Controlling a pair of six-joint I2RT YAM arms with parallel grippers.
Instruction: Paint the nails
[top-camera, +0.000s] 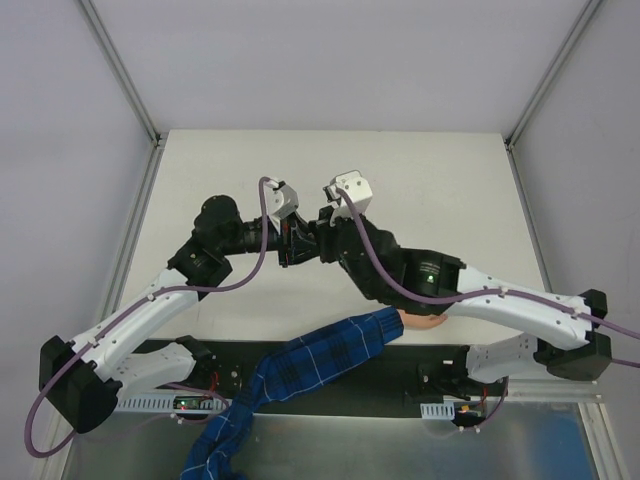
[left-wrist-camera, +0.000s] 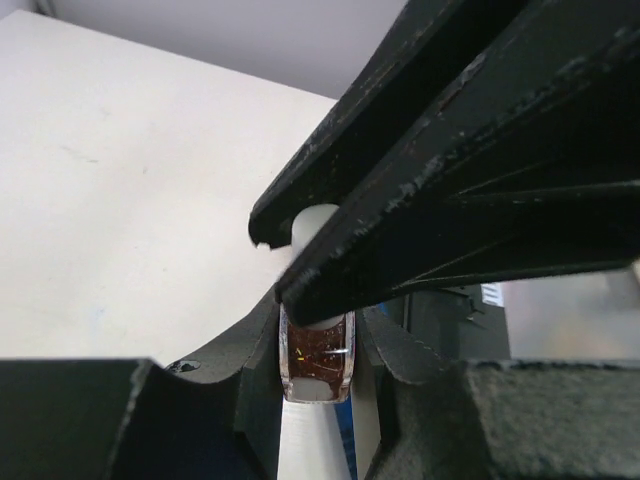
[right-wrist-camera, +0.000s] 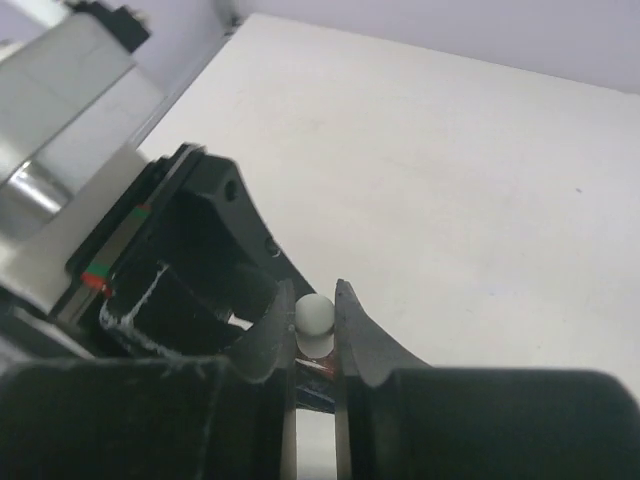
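Observation:
My two grippers meet above the middle of the table. My left gripper is shut on the small dark reddish bottle, holding its glass body upright. My right gripper is shut on the bottle's white cap, which also shows in the left wrist view. The pale peach hand lies near the front edge, mostly hidden under my right arm. Its blue-and-white plaid sleeve runs to the lower left. The nails are hidden.
A black base strip runs along the near edge under the sleeve. White walls with metal posts enclose the table on the left, right and back. Purple cables loop off both wrists.

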